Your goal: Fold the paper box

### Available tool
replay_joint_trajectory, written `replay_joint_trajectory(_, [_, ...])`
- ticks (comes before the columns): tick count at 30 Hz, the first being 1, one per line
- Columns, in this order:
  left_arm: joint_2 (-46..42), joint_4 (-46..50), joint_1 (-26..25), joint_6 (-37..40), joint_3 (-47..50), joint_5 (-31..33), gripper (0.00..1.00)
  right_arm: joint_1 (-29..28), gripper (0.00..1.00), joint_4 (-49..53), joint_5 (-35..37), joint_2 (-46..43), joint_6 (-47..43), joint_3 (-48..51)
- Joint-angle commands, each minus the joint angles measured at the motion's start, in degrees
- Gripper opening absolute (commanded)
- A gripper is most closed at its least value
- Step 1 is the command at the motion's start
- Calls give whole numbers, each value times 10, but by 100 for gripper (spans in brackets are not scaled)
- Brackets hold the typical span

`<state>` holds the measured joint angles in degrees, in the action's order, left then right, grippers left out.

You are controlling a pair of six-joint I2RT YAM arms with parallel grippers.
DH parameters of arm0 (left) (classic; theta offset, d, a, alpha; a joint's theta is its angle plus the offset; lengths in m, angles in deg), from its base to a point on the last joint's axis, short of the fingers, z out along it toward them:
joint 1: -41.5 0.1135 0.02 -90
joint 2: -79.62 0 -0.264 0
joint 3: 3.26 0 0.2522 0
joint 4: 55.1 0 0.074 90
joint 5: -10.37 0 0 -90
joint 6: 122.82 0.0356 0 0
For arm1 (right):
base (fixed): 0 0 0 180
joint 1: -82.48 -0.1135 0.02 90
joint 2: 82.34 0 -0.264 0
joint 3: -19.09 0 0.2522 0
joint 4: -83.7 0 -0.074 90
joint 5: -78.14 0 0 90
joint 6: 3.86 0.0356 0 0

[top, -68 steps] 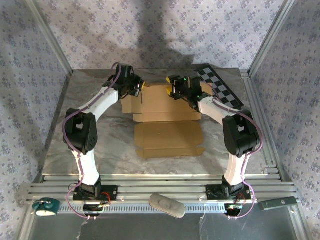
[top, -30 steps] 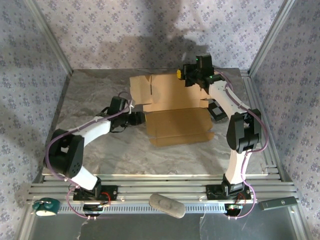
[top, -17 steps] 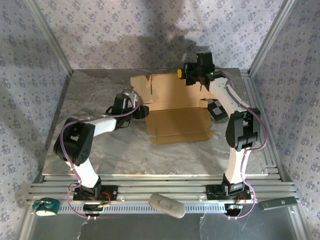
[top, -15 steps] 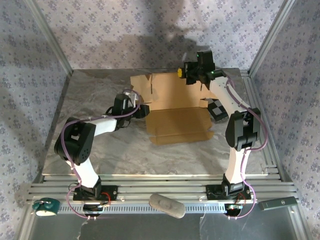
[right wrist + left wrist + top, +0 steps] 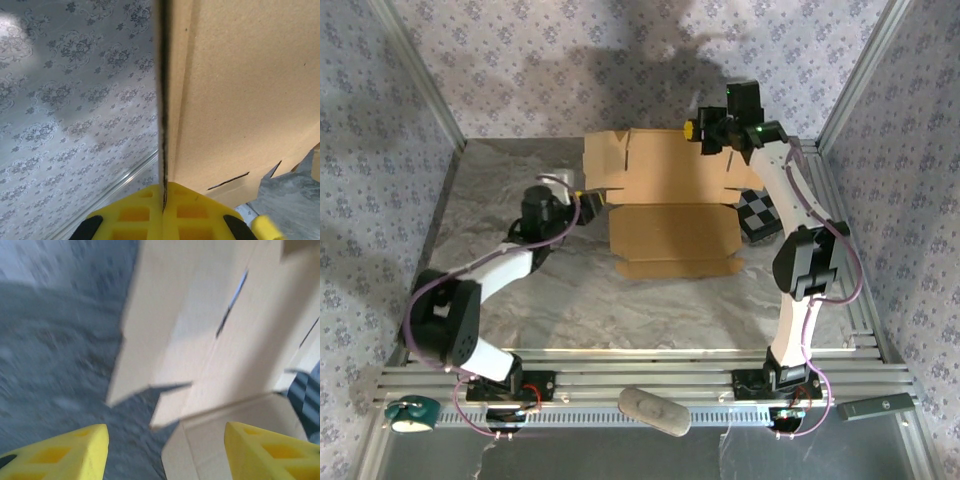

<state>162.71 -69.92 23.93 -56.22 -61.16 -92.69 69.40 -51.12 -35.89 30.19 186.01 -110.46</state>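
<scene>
The paper box (image 5: 670, 235) has one panel (image 5: 240, 90) raised, which we pinch in our right claw (image 5: 163, 200); left claw (image 5: 165, 450) open before unfolded flaps (image 5: 155, 340).

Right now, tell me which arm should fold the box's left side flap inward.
Left, probably. The left end effector, open, sits beside that flap; the right end effector is shut on the paper box, holding its rear panel up.
</scene>
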Motion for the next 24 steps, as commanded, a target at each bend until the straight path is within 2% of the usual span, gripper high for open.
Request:
replay_joint_trajectory(1, [-10,17,40,32,-14,-27,63,2,0,25,-23,20,-24,-35])
replay_joint_trajectory(6, [32,42,66,85,-79,-88,66,3,0,28,-42,26,-38,-37])
replay_joint_trajectory(8, [58,3,66,106,-94,-115,66,4,0,28,-45,27,-45,-38])
replay_joint_trajectory(15, [120,-73,62,59,-142,-160,67,5,0,40,-51,25,-54,-38])
replay_joint_trajectory(24, [146,-43,44,70,-187,-181,65,6,0,35,-60,27,-55,-39])
